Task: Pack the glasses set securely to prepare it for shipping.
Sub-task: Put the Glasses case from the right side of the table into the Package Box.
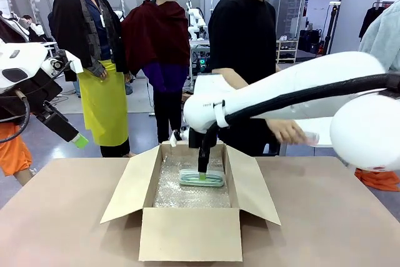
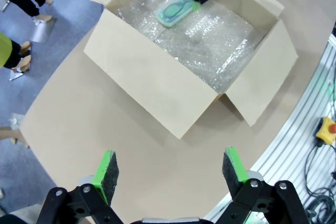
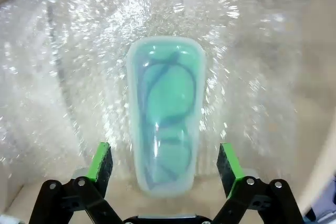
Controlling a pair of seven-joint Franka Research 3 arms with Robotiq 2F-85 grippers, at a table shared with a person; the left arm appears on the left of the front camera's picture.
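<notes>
Mint-green case lies flat on the bubble wrap, toward the far end of the open cardboard box. Its clear top faces up and glasses show through it.

- The wrap covers the box floor, probably as cushioning for shipping. The case sits with one end by the right wall.
- All box flaps are folded outward, so access from above is free.
- Right gripper reaches down inside the box, directly over the case. Its fingers are spread, one green pad to each long side, both apart from the case edges and pinching nothing. It straddles widthwise, likely because the narrow width suits the jaws.
- Left gripper hangs high off the table's left side, spread and empty. It looks parked clear of the working arm.
- Person stands at the far side, a hand near the right arm.
</notes>
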